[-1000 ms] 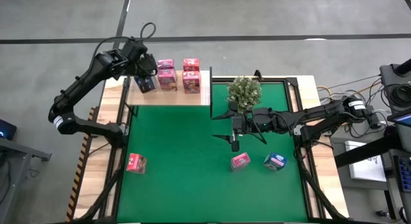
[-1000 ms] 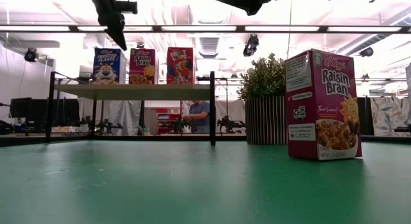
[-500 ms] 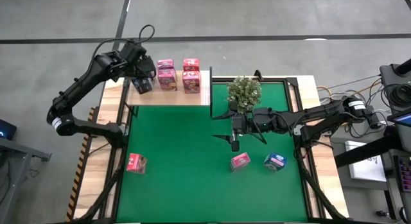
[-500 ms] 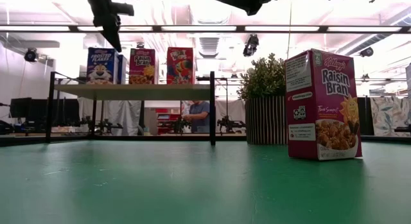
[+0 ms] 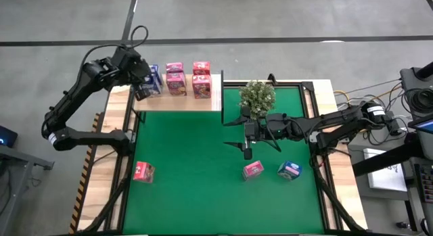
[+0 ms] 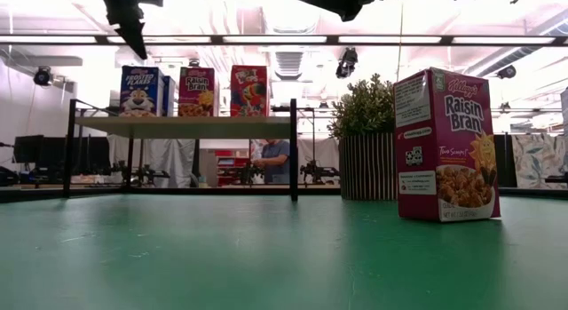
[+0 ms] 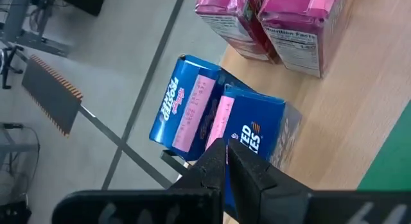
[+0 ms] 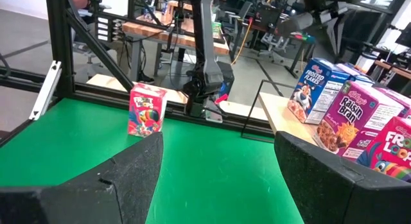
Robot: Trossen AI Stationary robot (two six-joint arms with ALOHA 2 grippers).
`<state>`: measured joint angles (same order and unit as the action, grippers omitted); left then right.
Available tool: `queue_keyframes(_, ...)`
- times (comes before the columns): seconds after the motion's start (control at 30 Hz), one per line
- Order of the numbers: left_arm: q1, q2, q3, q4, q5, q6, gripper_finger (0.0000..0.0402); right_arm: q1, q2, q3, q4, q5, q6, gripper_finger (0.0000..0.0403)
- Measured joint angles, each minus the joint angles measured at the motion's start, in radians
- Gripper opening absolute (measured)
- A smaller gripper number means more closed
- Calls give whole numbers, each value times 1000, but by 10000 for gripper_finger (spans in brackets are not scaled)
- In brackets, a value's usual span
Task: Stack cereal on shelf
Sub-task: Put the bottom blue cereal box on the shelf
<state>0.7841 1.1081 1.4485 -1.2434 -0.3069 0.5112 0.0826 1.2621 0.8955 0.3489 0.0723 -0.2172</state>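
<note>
The left gripper (image 5: 139, 94) hangs just off the shelf's (image 5: 203, 104) outer end, jaws pressed together on nothing. Directly ahead of the fingertips in the left wrist view stand two blue boxes (image 7: 218, 124), side by side at the very end of the board. Beyond them stand the pink boxes (image 5: 188, 79) in two short rows. The closed tip looks close to the blue pair, so a careless swing of this arm could clip them and tip one off the end of the shelf, or shove it into the pink rows.

The right gripper (image 5: 247, 149) hovers over the mat (image 5: 189, 182) with jaws spread wide and empty. Off to its side lies a pink box (image 5: 252, 170), with a blue box (image 5: 289, 170) beside that; the plant (image 5: 257, 95) stands close behind the wrist. If the jaws come down off-centre, one finger could land on the pink box and knock it over or skid it into the blue one. A lift taken too far back could brush the plant.

A third loose box (image 5: 143, 172) sits well apart from both grippers, near the mat's left edge. It is probably only the left arm's to reach.
</note>
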Motion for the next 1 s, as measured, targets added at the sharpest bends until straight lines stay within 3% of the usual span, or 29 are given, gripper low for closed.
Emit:
queue_keyframes(0.53, 28, 4, -103, 74, -3, 59, 0, 0, 0, 0, 0, 0, -7, 288)
queue_keyframes(1.0, 28, -2, -101, 84, 10, 99, 0, -1, 0, 0, 2, 0, -13, 288)
